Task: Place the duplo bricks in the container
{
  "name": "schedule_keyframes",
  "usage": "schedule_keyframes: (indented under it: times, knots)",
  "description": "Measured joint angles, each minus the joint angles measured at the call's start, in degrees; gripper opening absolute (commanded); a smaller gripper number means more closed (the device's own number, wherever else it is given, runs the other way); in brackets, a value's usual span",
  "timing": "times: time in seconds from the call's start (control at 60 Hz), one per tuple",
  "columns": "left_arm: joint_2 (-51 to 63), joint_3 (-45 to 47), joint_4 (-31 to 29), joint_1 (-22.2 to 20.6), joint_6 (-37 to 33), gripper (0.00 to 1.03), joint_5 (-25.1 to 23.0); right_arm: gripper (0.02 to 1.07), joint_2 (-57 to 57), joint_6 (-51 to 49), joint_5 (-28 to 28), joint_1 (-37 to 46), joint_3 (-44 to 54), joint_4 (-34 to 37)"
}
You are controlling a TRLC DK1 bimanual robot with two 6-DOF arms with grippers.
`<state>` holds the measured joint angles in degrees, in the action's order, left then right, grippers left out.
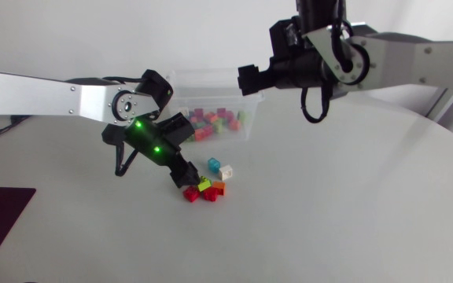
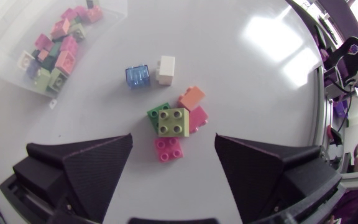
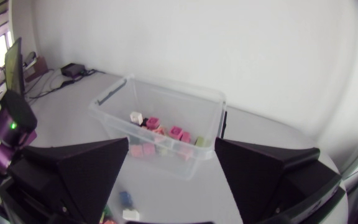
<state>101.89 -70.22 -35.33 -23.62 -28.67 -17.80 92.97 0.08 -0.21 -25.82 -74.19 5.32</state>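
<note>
**Left gripper (image 2: 173, 146) spread open over the loose bricks**

Left gripper hangs low over the table with its two fingers wide apart, and nothing is held between them. Just under and ahead of it lies a small heap of loose duplo bricks (image 2: 178, 118). A pink brick (image 2: 169, 149) is nearest to the fingers, and it touches an olive brick (image 2: 173, 121) that sits on top of a green brick (image 2: 155, 112). An orange brick (image 2: 192, 98) is on the far side of the heap. A blue brick (image 2: 138, 76) and a white brick (image 2: 165, 68) stand a little apart from the heap, side by side.

The clear container (image 1: 250, 118) is further back on the table and has many coloured bricks inside. The right gripper (image 3: 171, 142) is in the air near the container's far right corner. Its fingers are also apart and it carries nothing.
</note>
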Motion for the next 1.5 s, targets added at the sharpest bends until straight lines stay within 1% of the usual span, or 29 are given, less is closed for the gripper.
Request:
schedule_keyframes:
  times: [0.167,0.367,0.4,0.65,0.733,0.783,0.867,0.9,0.95,0.967,1.083,1.217,1.3,1.433,1.5]
  knots:
    - [3.5,-2.4,-1.1,0.3,-1.2,0.92,-1.7,1.03,-2.4,-0.3,-1.3,0.0,7.5,-0.7]
    - [7.5,-4.8,-1.4,0.3,-2.1,0.91,-3.7,1.03,-5.4,-0.4,-1.5,0.0,11.8,-1.1]
    - [8.1,-5.0,-1.6,0.5,-2.2,0.89,-4.1,1.03,-6.1,-0.4,-1.6,0.0,12.3,-1.1]
    - [12.0,-6.9,-2.9,2.1,-3.5,0.87,-5.6,1.03,-9.4,-0.4,-2.1,-1.1,16.3,-1.5]
    - [12.9,-7.5,-3.0,2.1,-3.5,0.82,-6.0,1.03,-9.4,-0.4,-2.1,-1.4,17.6,-1.7]
    - [13.4,-7.9,-3.4,2.1,-3.6,0.81,-6.7,1.03,-9.4,-0.4,-2.1,-1.5,18.3,-1.7]
    - [14.4,-8.9,-4.3,2.0,-3.6,0.71,-7.5,1.03,-9.4,-0.4,-2.1,-1.5,19.4,-1.8]
    - [14.8,-9.2,-4.7,2.0,-3.6,0.64,-7.8,1.03,-9.4,-0.4,-2.1,-1.5,19.8,-2.1]
    - [15.6,-10.1,-5.8,2.0,-3.6,0.56,-8.6,1.03,-9.4,-0.6,-2.1,-1.5,20.3,-2.3]
    - [15.8,-10.4,-6.2,2.0,-3.7,0.54,-8.9,1.03,-9.4,-0.6,-2.1,-1.5,20.5,-2.4]
    - [17.1,-11.8,-7.7,2.0,-4.2,0.23,-9.6,1.03,-9.4,-0.6,-2.1,-1.5,21.2,-2.7]
    - [17.2,-12.9,-9.6,2.1,-4.4,0.22,-10.6,1.03,-9.2,-0.6,-2.1,-1.5,21.3,-3.9]
    - [17.2,-13.9,-12.1,2.4,-4.6,0.22,-12.3,1.03,-7.7,-0.8,-2.1,-2.0,21.3,-4.3]
    - [16.4,-13.9,-13.9,3.9,-4.8,0.22,-13.7,1.03,-3.0,-1.0,-2.2,-3.2,21.1,-4.0]
    - [13.7,-13.5,-14.3,4.9,-4.8,0.22,-14.4,1.02,1.7,-1.4,-2.1,-3.8,19.0,-2.4]
